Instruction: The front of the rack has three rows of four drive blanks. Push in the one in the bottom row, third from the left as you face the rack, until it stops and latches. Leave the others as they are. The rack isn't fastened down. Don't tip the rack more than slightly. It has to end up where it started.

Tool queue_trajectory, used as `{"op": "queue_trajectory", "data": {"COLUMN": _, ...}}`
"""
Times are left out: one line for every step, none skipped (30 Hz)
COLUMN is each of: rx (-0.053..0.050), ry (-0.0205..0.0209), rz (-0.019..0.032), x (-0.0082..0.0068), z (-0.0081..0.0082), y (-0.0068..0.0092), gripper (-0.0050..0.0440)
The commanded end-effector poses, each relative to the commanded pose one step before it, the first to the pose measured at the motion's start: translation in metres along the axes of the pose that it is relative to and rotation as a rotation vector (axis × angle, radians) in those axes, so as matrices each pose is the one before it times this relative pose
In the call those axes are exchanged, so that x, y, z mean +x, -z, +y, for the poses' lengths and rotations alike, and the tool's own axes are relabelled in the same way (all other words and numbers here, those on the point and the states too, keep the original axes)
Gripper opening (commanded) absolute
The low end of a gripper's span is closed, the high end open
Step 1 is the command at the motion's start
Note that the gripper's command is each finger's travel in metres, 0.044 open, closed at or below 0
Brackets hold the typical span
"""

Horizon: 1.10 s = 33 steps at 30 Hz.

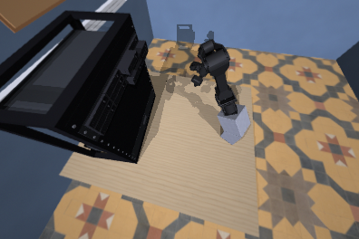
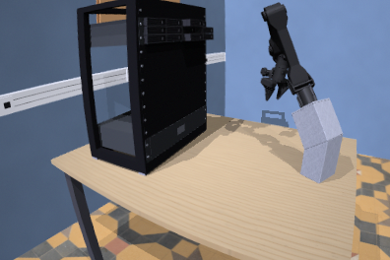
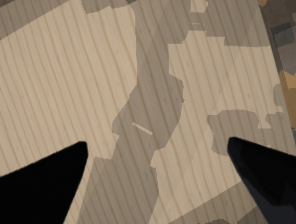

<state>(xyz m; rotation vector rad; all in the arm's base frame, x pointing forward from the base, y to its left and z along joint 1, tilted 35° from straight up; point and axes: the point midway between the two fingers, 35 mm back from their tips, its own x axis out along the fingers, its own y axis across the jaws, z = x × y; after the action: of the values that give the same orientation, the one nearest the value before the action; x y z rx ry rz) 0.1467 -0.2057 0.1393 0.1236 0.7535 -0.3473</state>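
Claw (image 2: 275, 90) open, empty (tips visible in wrist view); drive blanks (image 2: 172, 30) tiny, rows indistinct.

Arm (image 2: 288, 55) folded upright, end effector (image 2: 274, 91) pointing downward (fingers wide apart, nothing between).

1. Rack (image 2: 133, 85): black open-frame unit, upright on the wooden table (image 2: 236, 183), near its left end, base flat.
2. Drive blanks (image 2: 172, 30): three rows across the top of the rack's front face; individual blanks are too small to tell apart, so their seating cannot be judged.
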Motion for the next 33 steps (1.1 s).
{"op": "queue_trajectory", "data": {"rx": -0.0532, "ry": 0.04696, "rz": -0.03470, "x": 0.00385, "z": 0.01758, "y": -0.02407, "gripper": 0.0440}}
{"op": "queue_trajectory", "data": {"rx": -0.0087, "ry": 0.00409, "rz": -0.01347, "x": 0.00095, "z": 0.00515, "y": -0.00583, "gripper": 0.0440}}
{"op": "queue_trajectory", "data": {"rx": -0.0076, "ry": 0.00359, "rz": -0.01525, "x": 0.00074, "z": 0.00531, "y": -0.00595, "gripper": 0.0440}}
{"op": "queue_trajectory", "data": {"rx": -0.0065, "ry": 0.00299, "rz": -0.01698, "x": 0.00052, "z": 0.00548, "y": -0.00604, "gripper": 0.0440}}
{"op": "queue_trajectory", "data": {"rx": -0.0053, "ry": 0.00229, "rz": -0.01864, "x": 0.00031, "z": 0.00564, "y": -0.00612, "gripper": 0.0440}}
{"op": "queue_trajectory", "data": {"rx": -0.0040, "ry": 0.00148, "rz": -0.02022, "x": 0.00010, "z": 0.00580, "y": -0.00619, "gripper": 0.0440}}
{"op": "queue_trajectory", "data": {"rx": 0.0000, "ry": 0.00000, "rz": 0.00000, "x": 0.00000, "z": 0.00000, "y": 0.00000, "gripper": 0.0440}}
{"op": "queue_trajectory", "data": {"rx": 0.0000, "ry": 0.00000, "rz": 0.00000, "x": 0.00000, "z": 0.00000, "y": 0.00000, "gripper": 0.0440}}
{"op": "queue_trajectory", "data": {"rx": -0.0027, "ry": 0.00058, "rz": -0.02170, "x": -0.00011, "z": 0.00595, "y": -0.00623, "gripper": 0.0440}}
{"op": "queue_trajectory", "data": {"rx": -0.0013, "ry": -0.00040, "rz": -0.02308, "x": -0.00032, "z": 0.00611, "y": -0.00626, "gripper": 0.0440}}
{"op": "queue_trajectory", "data": {"rx": 0.0002, "ry": -0.00145, "rz": -0.02434, "x": -0.00052, "z": 0.00625, "y": -0.00626, "gripper": 0.0440}}
{"op": "queue_trajectory", "data": {"rx": 0.0017, "ry": -0.00257, "rz": -0.02548, "x": -0.00072, "z": 0.00639, "y": -0.00625, "gripper": 0.0440}}
{"op": "queue_trajectory", "data": {"rx": 0.0032, "ry": -0.00374, "rz": -0.02649, "x": -0.00091, "z": 0.00652, "y": -0.00622, "gripper": 0.0440}}
{"op": "queue_trajectory", "data": {"rx": 0.0048, "ry": -0.00496, "rz": -0.02736, "x": -0.00109, "z": 0.00664, "y": -0.00617, "gripper": 0.0440}}
{"op": "queue_trajectory", "data": {"rx": 0.0064, "ry": -0.00620, "rz": -0.02808, "x": -0.00127, "z": 0.00676, "y": -0.00610, "gripper": 0.0440}}
{"op": "queue_trajectory", "data": {"rx": 0.0080, "ry": -0.00746, "rz": -0.02866, "x": -0.00144, "z": 0.00685, "y": -0.00602, "gripper": 0.0440}}
{"op": "queue_trajectory", "data": {"rx": 0.0097, "ry": -0.00872, "rz": -0.02910, "x": -0.00160, "z": 0.00694, "y": -0.00591, "gripper": 0.0440}}
{"op": "queue_trajectory", "data": {"rx": 0.0113, "ry": -0.00997, "rz": -0.02938, "x": -0.00175, "z": 0.00701, "y": -0.00580, "gripper": 0.0440}}
{"op": "queue_trajectory", "data": {"rx": 0.0129, "ry": -0.01120, "rz": -0.02953, "x": -0.00189, "z": 0.00707, "y": -0.00567, "gripper": 0.0440}}
{"op": "queue_trajectory", "data": {"rx": 0.0145, "ry": -0.01240, "rz": -0.02953, "x": -0.00202, "z": 0.00711, "y": -0.00553, "gripper": 0.0440}}
{"op": "queue_trajectory", "data": {"rx": 0.0161, "ry": -0.01356, "rz": -0.02939, "x": -0.00214, "z": 0.00713, "y": -0.00537, "gripper": 0.0440}}
{"op": "queue_trajectory", "data": {"rx": 0.0177, "ry": -0.01466, "rz": -0.02912, "x": -0.00225, "z": 0.00714, "y": -0.00521, "gripper": 0.0440}}
{"op": "queue_trajectory", "data": {"rx": 0.0192, "ry": -0.01569, "rz": -0.02873, "x": -0.00235, "z": 0.00714, "y": -0.00504, "gripper": 0.0440}}
{"op": "queue_trajectory", "data": {"rx": 0.0000, "ry": 0.00000, "rz": 0.00000, "x": 0.00000, "z": 0.00000, "y": 0.00000, "gripper": 0.0440}}
{"op": "queue_trajectory", "data": {"rx": 0.0000, "ry": 0.00000, "rz": 0.00000, "x": 0.00000, "z": 0.00000, "y": 0.00000, "gripper": 0.0440}}
{"op": "queue_trajectory", "data": {"rx": 0.0207, "ry": -0.01665, "rz": -0.02822, "x": -0.00243, "z": 0.00711, "y": -0.00486, "gripper": 0.0440}}
{"op": "queue_trajectory", "data": {"rx": 0.0221, "ry": -0.01753, "rz": -0.02760, "x": -0.00251, "z": 0.00707, "y": -0.00467, "gripper": 0.0440}}
{"op": "queue_trajectory", "data": {"rx": 0.0234, "ry": -0.01833, "rz": -0.02689, "x": -0.00257, "z": 0.00702, "y": -0.00448, "gripper": 0.0440}}
{"op": "queue_trajectory", "data": {"rx": 0.0247, "ry": -0.01903, "rz": -0.02609, "x": -0.00263, "z": 0.00695, "y": -0.00429, "gripper": 0.0440}}
{"op": "queue_trajectory", "data": {"rx": 0.0259, "ry": -0.01963, "rz": -0.02521, "x": -0.00267, "z": 0.00686, "y": -0.00409, "gripper": 0.0440}}
{"op": "queue_trajectory", "data": {"rx": 0.0271, "ry": -0.02014, "rz": -0.02427, "x": -0.00271, "z": 0.00676, "y": -0.00390, "gripper": 0.0440}}
{"op": "queue_trajectory", "data": {"rx": 0.0281, "ry": -0.02054, "rz": -0.02327, "x": -0.00273, "z": 0.00664, "y": -0.00370, "gripper": 0.0440}}
{"op": "queue_trajectory", "data": {"rx": 0.0291, "ry": -0.02085, "rz": -0.02224, "x": -0.00274, "z": 0.00652, "y": -0.00351, "gripper": 0.0440}}
